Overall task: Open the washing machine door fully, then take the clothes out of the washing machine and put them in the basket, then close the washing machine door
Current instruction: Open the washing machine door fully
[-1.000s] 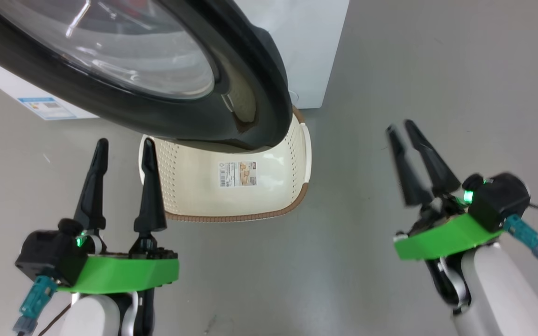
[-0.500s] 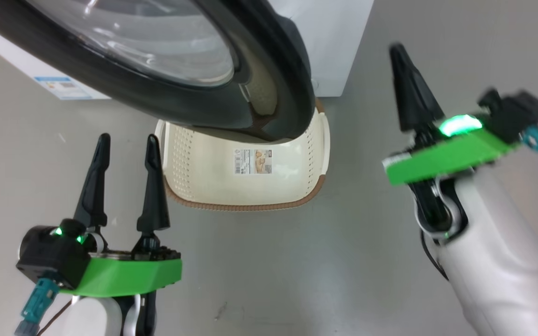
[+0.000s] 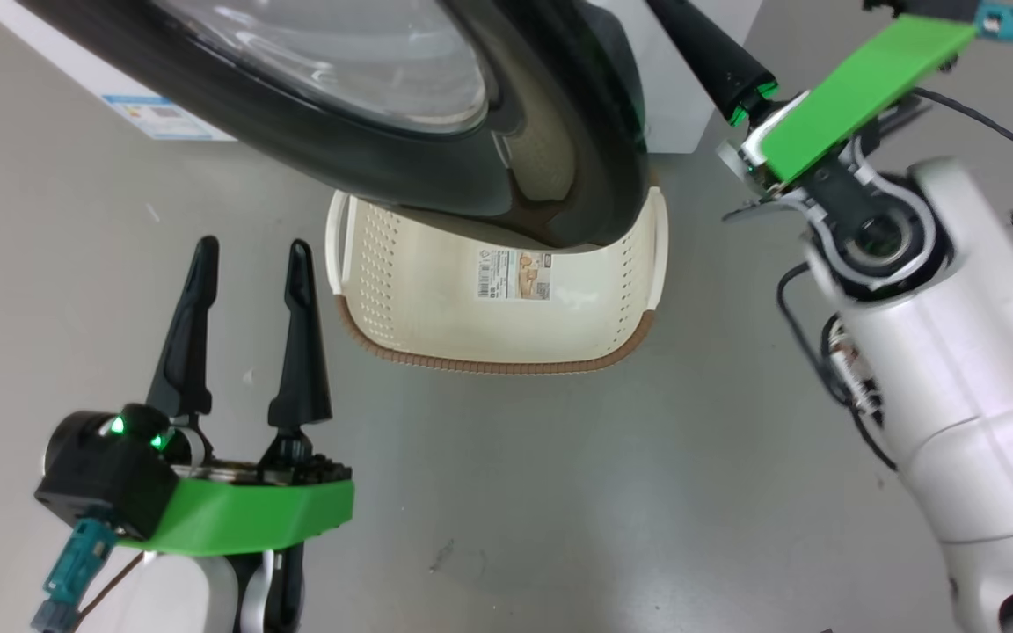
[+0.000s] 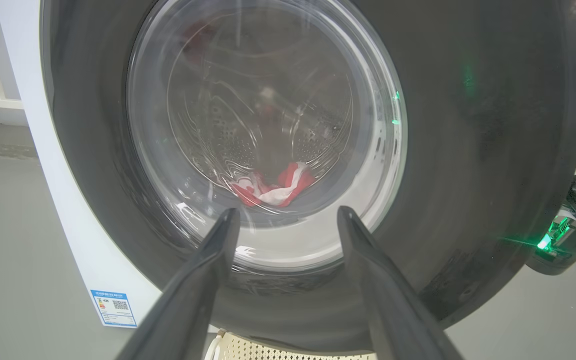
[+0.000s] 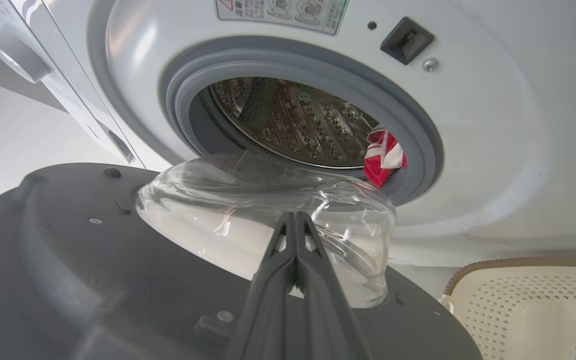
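- grey floor [image 3: 559, 492]; white washing machine [image 5: 493, 125]; door [image 3: 366, 167] part open, over basket [image 3: 506, 325]
- red clothes [image 5: 383, 160] inside drum [image 5: 293, 120]
- left claw [image 3: 251, 244] spread, empty; right claw [image 5: 294, 216] pressed together, empty, at door's inner side

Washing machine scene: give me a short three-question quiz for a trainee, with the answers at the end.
1. True or false: the large round black-rimmed glass door stands open.
2. The bright red-and-white clothes lie: A in the perforated steel drum; B in the cream perforated plastic basket; C on the grey floor.
3. Which is shut, the left pincer or the right pincer?
Key: 1 true; 2 A; 3 right.
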`<state>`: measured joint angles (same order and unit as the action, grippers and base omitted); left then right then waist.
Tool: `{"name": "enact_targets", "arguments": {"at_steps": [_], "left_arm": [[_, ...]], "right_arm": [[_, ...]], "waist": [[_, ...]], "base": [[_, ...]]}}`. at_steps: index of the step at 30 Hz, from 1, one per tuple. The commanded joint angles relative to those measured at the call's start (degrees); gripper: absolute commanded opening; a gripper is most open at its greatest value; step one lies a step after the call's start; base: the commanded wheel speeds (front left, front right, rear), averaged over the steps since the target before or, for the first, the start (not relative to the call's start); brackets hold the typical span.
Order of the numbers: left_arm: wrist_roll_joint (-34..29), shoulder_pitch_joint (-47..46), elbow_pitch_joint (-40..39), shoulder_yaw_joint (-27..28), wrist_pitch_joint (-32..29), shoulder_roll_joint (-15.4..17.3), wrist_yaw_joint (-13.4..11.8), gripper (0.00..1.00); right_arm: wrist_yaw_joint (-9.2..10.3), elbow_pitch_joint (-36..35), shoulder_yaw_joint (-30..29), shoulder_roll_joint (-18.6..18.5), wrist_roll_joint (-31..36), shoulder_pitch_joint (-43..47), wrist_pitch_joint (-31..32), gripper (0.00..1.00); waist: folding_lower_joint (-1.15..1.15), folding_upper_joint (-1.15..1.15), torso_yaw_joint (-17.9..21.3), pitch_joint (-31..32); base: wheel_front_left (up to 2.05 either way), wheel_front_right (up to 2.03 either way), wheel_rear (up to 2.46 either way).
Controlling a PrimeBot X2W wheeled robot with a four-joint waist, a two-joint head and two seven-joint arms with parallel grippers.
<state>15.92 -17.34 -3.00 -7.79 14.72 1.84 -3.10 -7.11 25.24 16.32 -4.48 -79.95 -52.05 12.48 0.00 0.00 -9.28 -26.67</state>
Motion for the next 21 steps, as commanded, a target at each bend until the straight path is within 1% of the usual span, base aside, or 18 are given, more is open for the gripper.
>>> {"name": "enact_targets", "arguments": {"at_steps": [1,5,8,11,16,21], "left_arm": [[0.47,-0.83,-1.66,1.50,0.28,1.04,-0.59,1.00],[0.70,-0.98,-1.67,1.29,0.28,1.04,-0.66,1.00],[0.77,-1.20,-1.63,1.10,0.28,1.04,-0.67,1.00],[0.82,-1.38,-1.43,0.94,0.28,1.04,-0.68,1.00],[0.78,-1.48,-0.90,0.86,0.28,1.04,-0.65,1.00],[0.71,-1.48,-0.11,0.66,0.28,1.04,-0.47,1.00]], "right_arm": [[-0.37,-1.57,0.22,0.64,-3.46,-1.47,4.30,0.00],[-0.37,-3.56,0.09,-1.05,-10.22,-2.75,14.30,0.00],[-0.37,-4.68,-0.25,-2.18,-13.46,-3.21,19.30,0.00],[-0.37,-5.61,0.18,-3.31,-14.94,-3.25,23.19,0.00],[-0.37,-8.24,1.54,-4.30,-16.55,-1.52,28.47,0.00],[-0.37,-9.60,1.92,-4.38,-16.88,0.73,29.98,0.00]], "waist": [[0.00,0.00,-0.59,-0.57],[0.00,0.00,-1.00,-1.12],[0.00,0.00,-1.21,-1.39],[0.00,0.00,-1.34,-1.47],[0.00,0.00,-1.34,-1.17],[0.00,0.00,-1.50,-0.37]], "base": [[0.00,0.00,0.00],[0.00,0.00,0.00],[0.00,0.00,0.00],[0.00,0.00,0.00],[0.00,0.00,0.00],[0.00,0.00,0.00]]}}
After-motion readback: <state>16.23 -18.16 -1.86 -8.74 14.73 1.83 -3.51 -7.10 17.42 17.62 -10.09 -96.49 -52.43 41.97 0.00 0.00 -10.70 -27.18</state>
